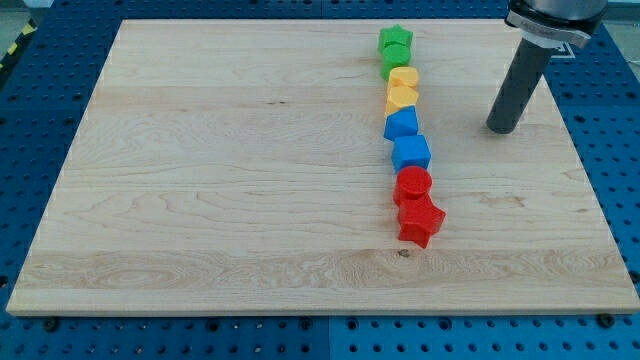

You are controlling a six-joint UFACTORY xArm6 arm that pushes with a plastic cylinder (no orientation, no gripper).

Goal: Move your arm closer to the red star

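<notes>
While sitting at the bottom end of the block column, lower right of centre: red star (pixel 421 222), sharp-pointed, glossy, touching the red cylinder (pixel 412 184) above. Approach step not yet closed. My tip (pixel 503 128) upper right, well apart, bare rod, nothing held. Next: slide down-left, clear of the blue blocks (pixel 406 138).
</notes>
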